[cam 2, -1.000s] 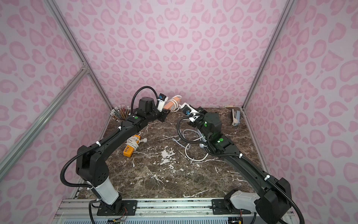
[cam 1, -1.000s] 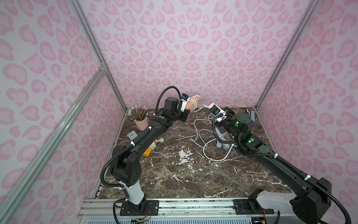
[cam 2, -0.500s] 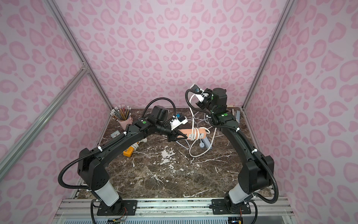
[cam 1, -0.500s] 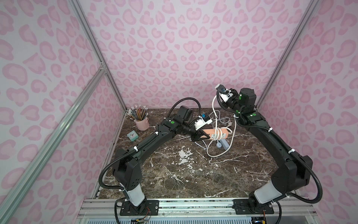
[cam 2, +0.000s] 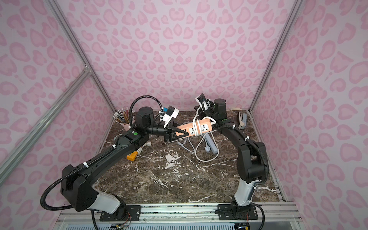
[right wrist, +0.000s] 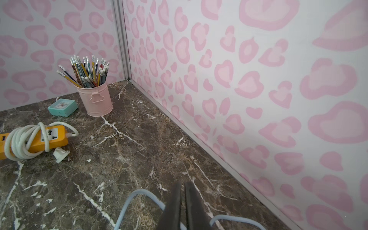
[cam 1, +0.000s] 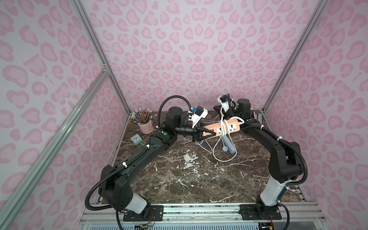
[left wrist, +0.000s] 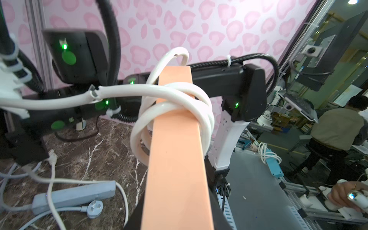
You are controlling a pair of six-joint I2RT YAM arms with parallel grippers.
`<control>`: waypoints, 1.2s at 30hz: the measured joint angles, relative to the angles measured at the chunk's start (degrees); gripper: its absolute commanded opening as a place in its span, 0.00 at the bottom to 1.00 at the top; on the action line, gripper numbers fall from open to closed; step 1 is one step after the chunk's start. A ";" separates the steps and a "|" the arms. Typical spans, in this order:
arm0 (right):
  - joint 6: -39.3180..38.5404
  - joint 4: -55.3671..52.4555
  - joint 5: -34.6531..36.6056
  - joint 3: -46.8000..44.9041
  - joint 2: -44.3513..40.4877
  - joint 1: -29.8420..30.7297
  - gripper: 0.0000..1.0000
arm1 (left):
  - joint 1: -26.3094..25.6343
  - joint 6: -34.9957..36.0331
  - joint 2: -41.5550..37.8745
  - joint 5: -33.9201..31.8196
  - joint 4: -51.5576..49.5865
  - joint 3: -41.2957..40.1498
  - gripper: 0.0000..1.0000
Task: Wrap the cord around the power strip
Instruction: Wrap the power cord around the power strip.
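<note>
Cord [left wrist: 179, 90] coils cross on power strip [left wrist: 175, 169], plain only from left wrist.

peach power strip [cam 1: 232, 127]: aloft, near level | white cord [cam 1: 224, 123]: looped round middle

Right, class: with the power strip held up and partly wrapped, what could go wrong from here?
The left gripper grips the power strip by one end only, so it may tilt or slip. The cord loops sit loose and could slide off. The hanging slack lies across the grey strip on the table and might snag it.
</note>
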 measured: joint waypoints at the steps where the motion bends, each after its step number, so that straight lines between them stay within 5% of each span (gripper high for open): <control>1: 1.73 1.07 0.04 -0.68 0.57 -0.07 0.33 | -0.02 -1.11 -0.26 1.25 2.56 0.02 0.03; 6: 7.61 5.75 0.48 -6.03 2.47 -0.13 0.45 | 0.63 -6.40 -0.81 3.04 12.92 0.24 0.03; 10: 9.60 9.70 3.28 -10.05 3.91 -0.31 0.46 | 2.29 -12.11 -0.81 1.77 20.22 -0.68 0.03; 16: 11.34 15.02 5.73 -13.42 6.36 -0.22 0.14 | 3.93 -18.08 -0.83 -1.29 26.84 -0.87 0.03; 21: 11.96 17.97 11.30 -18.82 3.69 0.92 0.00 | 9.33 -22.29 -1.44 -6.97 29.09 -1.88 0.03; 29: -1.01 13.68 25.99 -24.55 -8.44 9.44 0.00 | 21.55 -24.55 0.76 -24.83 27.36 -2.67 0.03; 36: -14.86 7.54 36.65 -28.28 -18.97 18.38 0.00 | 22.47 -11.65 8.55 -37.57 9.84 4.96 0.03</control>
